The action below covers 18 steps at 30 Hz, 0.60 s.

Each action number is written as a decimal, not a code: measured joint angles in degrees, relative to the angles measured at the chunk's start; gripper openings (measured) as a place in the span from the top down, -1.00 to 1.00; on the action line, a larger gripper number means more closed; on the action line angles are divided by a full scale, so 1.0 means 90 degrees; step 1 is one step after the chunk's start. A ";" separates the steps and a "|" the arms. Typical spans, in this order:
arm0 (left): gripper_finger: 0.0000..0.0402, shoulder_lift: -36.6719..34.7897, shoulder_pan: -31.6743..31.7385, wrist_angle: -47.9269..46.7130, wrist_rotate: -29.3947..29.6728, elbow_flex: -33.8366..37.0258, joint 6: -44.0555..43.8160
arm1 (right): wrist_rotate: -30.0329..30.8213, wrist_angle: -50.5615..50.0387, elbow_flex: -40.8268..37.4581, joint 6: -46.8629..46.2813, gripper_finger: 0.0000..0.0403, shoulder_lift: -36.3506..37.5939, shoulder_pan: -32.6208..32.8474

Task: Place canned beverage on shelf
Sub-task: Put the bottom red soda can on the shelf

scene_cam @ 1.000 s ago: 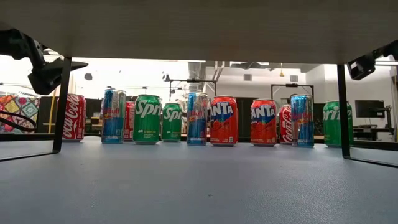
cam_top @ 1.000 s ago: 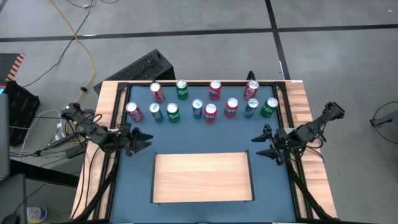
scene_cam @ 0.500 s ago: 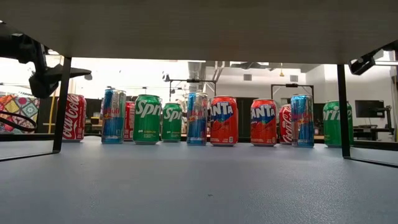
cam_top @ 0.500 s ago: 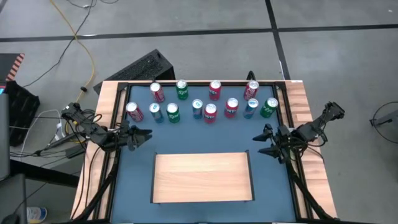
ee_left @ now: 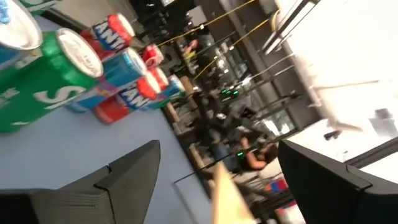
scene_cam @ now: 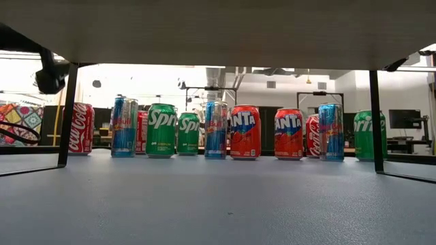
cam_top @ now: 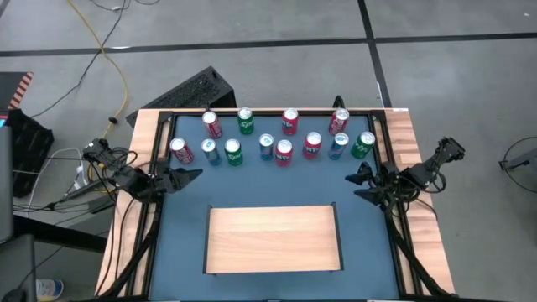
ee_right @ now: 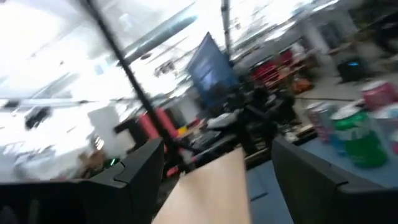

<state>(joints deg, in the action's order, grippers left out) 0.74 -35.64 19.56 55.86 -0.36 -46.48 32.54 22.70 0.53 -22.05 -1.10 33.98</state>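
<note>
Wood shelf: pale tan board (cam_top: 274, 238), stands on black legs over the near middle of the blue tabletop (cam_top: 274, 183); nothing on it.
Cans: twelve, all upright at the far side of the tabletop, well apart from the shelf, loose two rows.
Back row: red can (cam_top: 212, 125), green can (cam_top: 246, 121), red can (cam_top: 290, 121), red can (cam_top: 339, 121).
Front row: red can (cam_top: 181, 151), blue can (cam_top: 210, 152), green Sprite can (cam_top: 232, 152), blue can (cam_top: 267, 146), red can (cam_top: 284, 151), red Fanta can (cam_top: 312, 144), blue can (cam_top: 338, 145), green can (cam_top: 362, 144) farthest right.
Low view: same cans stand in a line across the mat; Coca-Cola can (scene_cam: 80, 128) at one end, Sprite (scene_cam: 161, 130) and Fanta (scene_cam: 244, 131) mid-row.
Left pincer: (cam_top: 186, 176) at the left edge of the tabletop, above the mat, near the red front-row can but not touching; fingers spread wide, holding nothing.
Right pincer: (cam_top: 362, 181) at the right edge, near the green can, apart from it; fingers spread wide, empty.
Left wrist view: both dark fingers (ee_left: 127, 180) apart, cans beyond.
Right wrist view: fingers (ee_right: 140, 180) apart, pale board edge between them, blurred.
</note>
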 joint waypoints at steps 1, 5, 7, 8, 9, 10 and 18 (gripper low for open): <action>-0.55 0.0002 0.0000 0.0191 -0.0052 0.0000 0.0043 | 0.0310 0.0001 -0.0001 -0.0179 -0.41 -0.0002 0.0000; -0.55 0.0008 0.0000 0.0364 -0.0318 -0.0148 0.0328 | 0.1505 0.0023 0.0001 -0.1141 -0.41 -0.0002 -0.0002; -0.55 -0.0001 -0.0002 0.0515 -0.0368 -0.0292 0.0471 | 0.1804 0.0027 0.0002 -0.1401 -0.41 -0.0002 -0.0003; -0.55 -0.0003 -0.0002 0.0540 -0.0376 -0.0378 0.0548 | 0.1871 0.0032 0.0013 -0.1408 -0.41 -0.0002 -0.0009; -0.55 -0.0003 -0.0001 0.0519 -0.0390 -0.0443 0.0636 | 0.1881 0.0004 0.0041 -0.1346 -0.41 -0.0002 -0.0031; -0.55 0.0000 0.0000 0.0488 -0.0397 -0.0508 0.0732 | 0.1886 -0.0014 0.0097 -0.1229 -0.41 -0.0007 -0.0052; -0.55 0.0075 0.0000 0.0488 -0.0440 -0.1203 0.1631 | 0.2565 0.0025 0.1073 0.0735 -0.41 -0.0399 -0.0436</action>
<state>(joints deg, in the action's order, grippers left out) 1.41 -35.64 23.95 51.91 -11.19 -31.80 55.63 22.93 10.19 -15.43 -4.69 30.05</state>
